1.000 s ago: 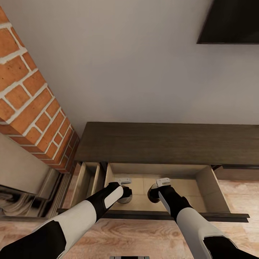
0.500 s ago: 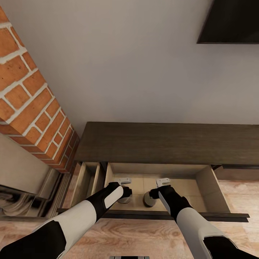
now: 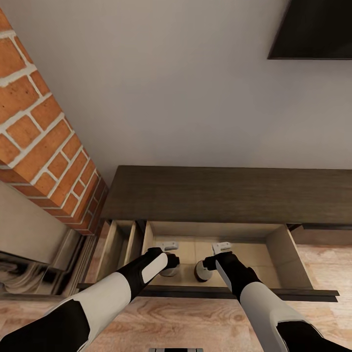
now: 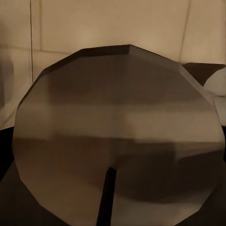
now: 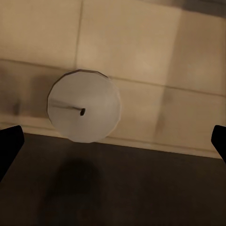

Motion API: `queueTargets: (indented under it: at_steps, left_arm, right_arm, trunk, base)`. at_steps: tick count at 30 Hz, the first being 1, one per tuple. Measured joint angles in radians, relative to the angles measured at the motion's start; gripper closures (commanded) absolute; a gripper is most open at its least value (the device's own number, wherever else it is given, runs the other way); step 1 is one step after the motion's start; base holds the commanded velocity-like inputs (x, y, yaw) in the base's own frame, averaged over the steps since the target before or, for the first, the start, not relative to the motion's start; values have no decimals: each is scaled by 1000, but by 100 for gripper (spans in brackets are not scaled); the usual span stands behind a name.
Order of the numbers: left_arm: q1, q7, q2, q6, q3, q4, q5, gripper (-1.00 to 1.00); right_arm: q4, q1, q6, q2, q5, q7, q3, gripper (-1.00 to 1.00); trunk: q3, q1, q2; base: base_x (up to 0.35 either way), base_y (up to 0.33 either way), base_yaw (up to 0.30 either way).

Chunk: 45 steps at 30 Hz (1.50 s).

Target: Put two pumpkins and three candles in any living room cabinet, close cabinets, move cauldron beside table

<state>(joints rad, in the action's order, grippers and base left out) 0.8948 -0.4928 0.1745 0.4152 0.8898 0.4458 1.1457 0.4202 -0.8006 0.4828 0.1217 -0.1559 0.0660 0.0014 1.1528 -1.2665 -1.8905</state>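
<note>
The dark-brown cabinet (image 3: 230, 193) has its left drawer (image 3: 288, 254) pulled out, pale wood inside. Both my arms reach down into it. My left gripper (image 3: 167, 260) is shut on a tan candle (image 3: 169, 270), whose flat top with its wick (image 4: 117, 136) looms close in the left wrist view. A second candle (image 3: 202, 272) stands upright on the drawer floor between the two grippers, and its pale top (image 5: 84, 111) shows from above. My right gripper (image 3: 215, 261) hangs open just above and beside it, with its dark fingertips (image 5: 9, 141) wide apart. The pumpkins and the cauldron are out of view.
A red brick column (image 3: 39, 132) rises at the left beside the cabinet. A dark panel (image 3: 313, 29) hangs on the grey wall at upper right. A narrow side compartment (image 3: 120, 244) lies left of the drawer. Wood floor (image 3: 195, 322) runs under the drawer front.
My right gripper has opened and let its candle go. The candle dropped from the fingers onto the drawer floor and settled slightly left. The left arm has not moved.
</note>
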Motion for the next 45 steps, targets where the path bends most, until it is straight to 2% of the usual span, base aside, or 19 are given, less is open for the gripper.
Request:
queueTargets:
  at_steps: [16,20,21,25,37,38,45]
  left_arm:
    - [-1,-1,0,-13,-1,10,4,100]
    - [-19,-39,-3,-67,-1,69,-13,100]
    - [-35,-68,-7,-82,0,117,-26,100]
    - [-57,-102,-11,-90,1,169,-56,100]
    - [-65,-112,-18,-87,-7,187,-70,100]
    - [-65,-112,-18,-86,-7,187,-70,-100]
    - [-65,-113,-18,-79,-8,188,-69,-100]
  right_arm:
    - [2,0,-2,-1,0,0,0,-100]
    - [3,0,-2,-2,0,0,0,-100]
    - [3,0,-3,-3,-1,0,0,-100]
    - [3,0,-3,-3,-1,0,0,-100]
    - [3,0,-3,-4,-2,0,0,-100]
    - [3,0,-3,-4,-1,0,0,-100]
    - [5,-1,-4,-4,-2,-1,0,-100]
  trunk:
    - [0,0,0]
    - [0,0,0]
    - [0,0,0]
    - [0,0,0]
    - [0,0,0]
    - [0,0,0]
    - [0,0,0]
  base:
    - [0,0,0]
    - [0,0,0]
    - [0,0,0]
    - [0,0,0]
    - [0,0,0]
    - [0,0,0]
    - [0,0,0]
